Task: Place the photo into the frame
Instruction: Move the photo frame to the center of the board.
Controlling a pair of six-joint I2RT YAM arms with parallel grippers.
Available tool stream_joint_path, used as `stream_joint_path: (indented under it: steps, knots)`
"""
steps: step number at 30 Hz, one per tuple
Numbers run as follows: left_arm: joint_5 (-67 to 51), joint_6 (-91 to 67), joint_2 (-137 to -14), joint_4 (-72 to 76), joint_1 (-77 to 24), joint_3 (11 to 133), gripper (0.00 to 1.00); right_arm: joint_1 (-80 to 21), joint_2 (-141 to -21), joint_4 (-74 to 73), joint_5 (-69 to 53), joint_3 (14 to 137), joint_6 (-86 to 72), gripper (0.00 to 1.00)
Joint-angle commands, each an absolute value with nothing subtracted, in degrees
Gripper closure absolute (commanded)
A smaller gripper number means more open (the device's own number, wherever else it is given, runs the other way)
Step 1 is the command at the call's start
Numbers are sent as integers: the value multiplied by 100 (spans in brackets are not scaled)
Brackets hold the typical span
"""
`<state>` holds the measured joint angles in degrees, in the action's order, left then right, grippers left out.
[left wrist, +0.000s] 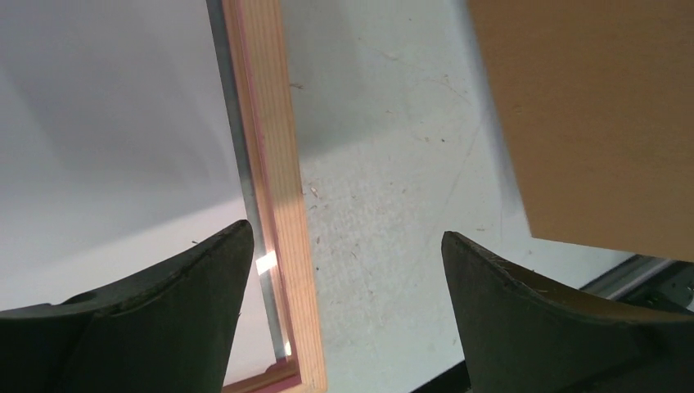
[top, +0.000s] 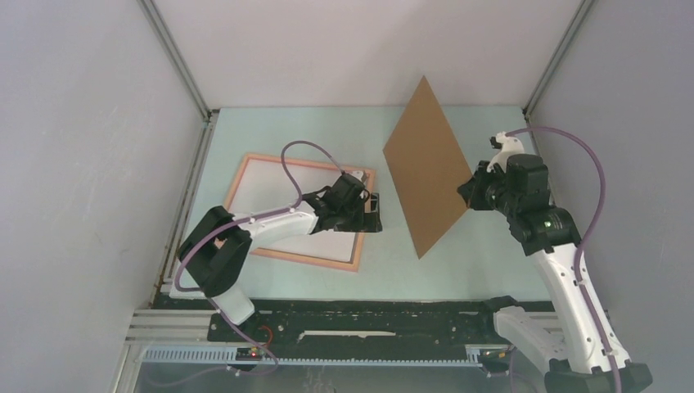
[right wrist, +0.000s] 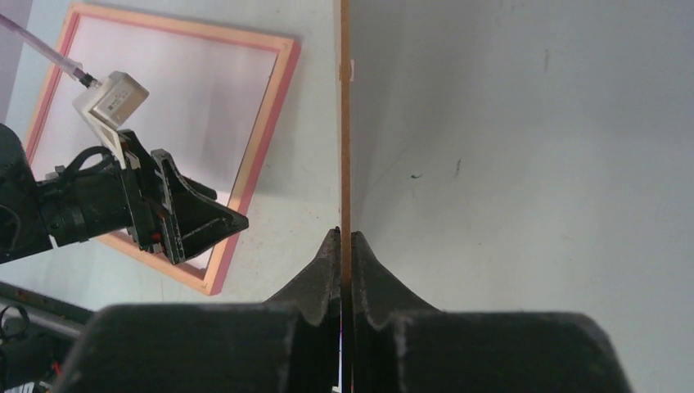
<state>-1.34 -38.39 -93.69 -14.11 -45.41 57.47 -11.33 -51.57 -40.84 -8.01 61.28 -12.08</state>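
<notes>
The salmon-pink frame (top: 303, 259) lies flat on the table at the left, its inside plain white. No dark blue print shows in any view. My left gripper (top: 375, 211) is open and empty, low over the frame's right rail (left wrist: 278, 205), with one finger over the white inside and the other over bare table. My right gripper (top: 468, 190) is shut on the edge of the plain brown backing board (top: 425, 172) and holds it upright, right of the frame. The right wrist view shows the board edge-on (right wrist: 344, 123) between the pads.
The pale green table (top: 327, 131) is closed in by grey walls on three sides. A black rail with the arm bases (top: 360, 315) runs along the near edge. The board (left wrist: 589, 115) hangs just right of the left gripper.
</notes>
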Motion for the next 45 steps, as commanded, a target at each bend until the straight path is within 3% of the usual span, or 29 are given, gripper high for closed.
stream_joint_path:
  steps: [1, 14, 28, 34, 40, 45]
  knots:
    - [152, -3724, -9673, -1303, -4566, 6091, 7, -917, -4642, -3588, -428, 6016, -1424, 100]
    - [-331, -4128, -10457, -670, -4988, 6368, 7, -626, -4501, -3521, -918, 5864, -1197, 100]
    - [-747, -4282, -10911, -411, -5520, 7066, 7, -620, -4181, -3290, -420, 5836, -446, 100]
    - [-613, -3859, -9812, -500, -5520, 6807, 0, -519, -4160, -2503, -677, 5916, -17, 100]
    - [-30, -3514, -8136, -1316, -5429, 6531, 0, -519, -4639, -1649, -1704, 5998, 588, 100]
    - [-656, -3985, -6959, -1273, -4585, 5704, 0, -677, -4901, -1121, -2183, 6369, 985, 100]
